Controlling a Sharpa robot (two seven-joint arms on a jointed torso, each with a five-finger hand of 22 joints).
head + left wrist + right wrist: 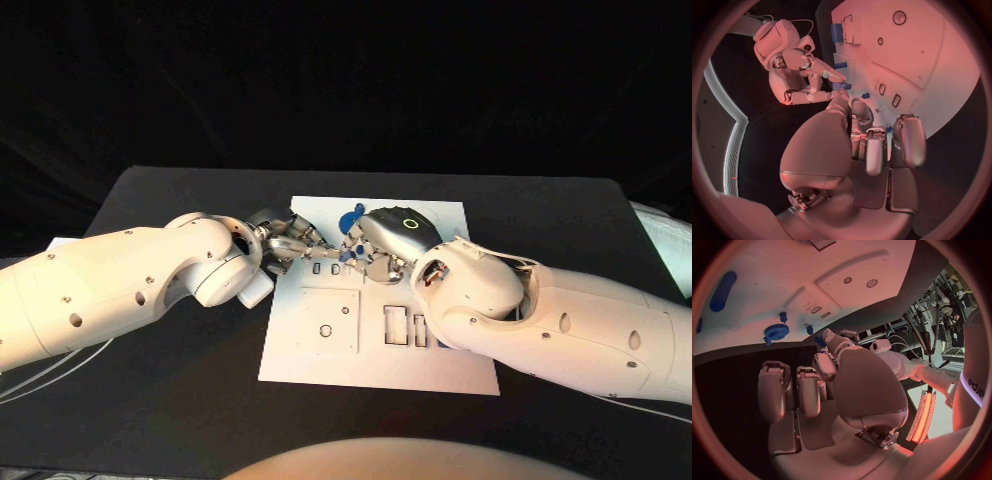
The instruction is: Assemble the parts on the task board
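Up close, the left hand [289, 243] and right hand [378, 240] meet fingertip to fingertip over the far half of the task board [378, 330], which lies in the middle of the black table [173, 400]. In the left wrist view the left hand [873, 145] has its fingers curled forward and close together, the tips well above the board near a small blue part [865, 95]; whether it pinches that part I cannot tell. In the right wrist view the right hand [826, 375] also has its fingers bent forward side by side, one tip touching or just beside a small blue peg [819, 342]; a grip cannot be made out here either.

Outward from the hands, a blue gear [776, 332] stands on the board, with a small blue pin [783, 316] just beyond it and a long blue bar [722, 291] well apart, toward the board's right side. In the head view a blue part [351, 218] shows just left of the back of the right hand. The board's near half carries outlined rectangular recesses and round holes [326, 329].

Lettering runs along the white forearm at the edge of the right wrist view [974, 387]; it appears to be the tail of "Sharpa", though only the last letters are legible. A green ring [413, 223] glows on the back of the right hand.
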